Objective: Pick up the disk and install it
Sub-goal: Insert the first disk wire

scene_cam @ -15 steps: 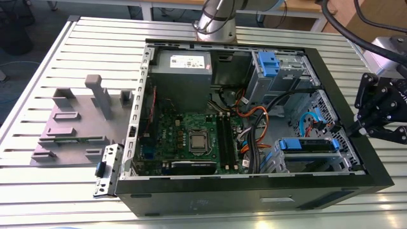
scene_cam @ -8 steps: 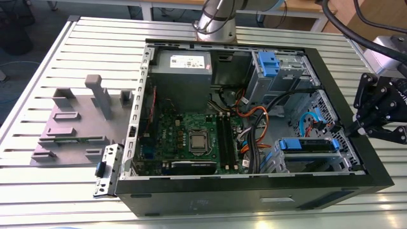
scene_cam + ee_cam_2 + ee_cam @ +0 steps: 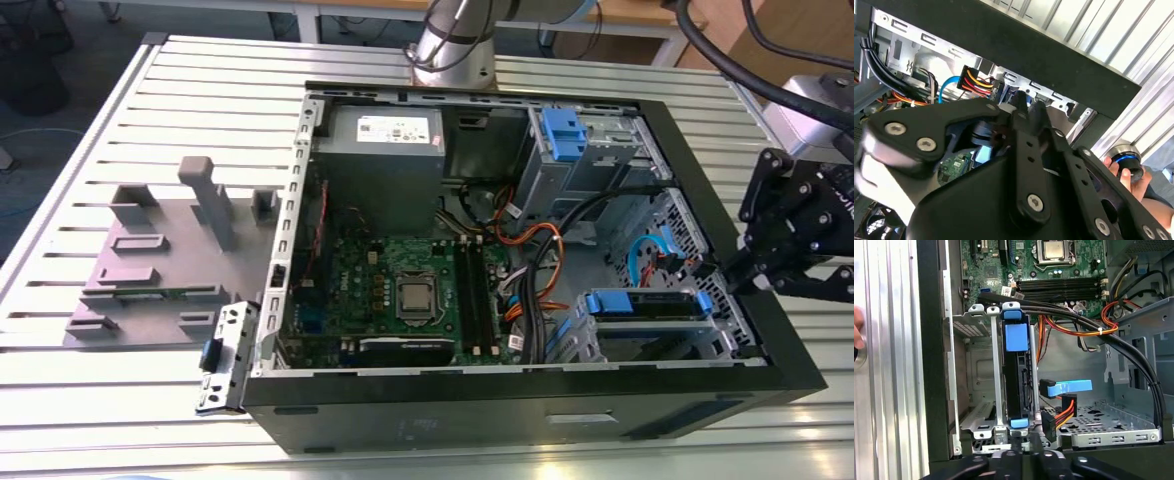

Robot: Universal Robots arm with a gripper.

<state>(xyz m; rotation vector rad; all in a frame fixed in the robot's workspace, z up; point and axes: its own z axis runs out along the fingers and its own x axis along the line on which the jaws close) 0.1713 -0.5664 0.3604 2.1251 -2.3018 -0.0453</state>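
A slatted metal counter carries an open computer case lying on its side. At the case's rim hangs the gripper, drawn narrow and holding nothing. Just ahead of it the disk stands edge-on in its drive cage. It looks seated, so I judge little is left to do. The edge facing the gripper is dark, with a bright blue frame and tab. Farther beyond lies the green motherboard.

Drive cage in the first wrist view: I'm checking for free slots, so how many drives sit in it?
1. The disk, blue-framed, stands in the cage beside the orange cables; the bay between it and the case wall looks empty. More may be hidden.
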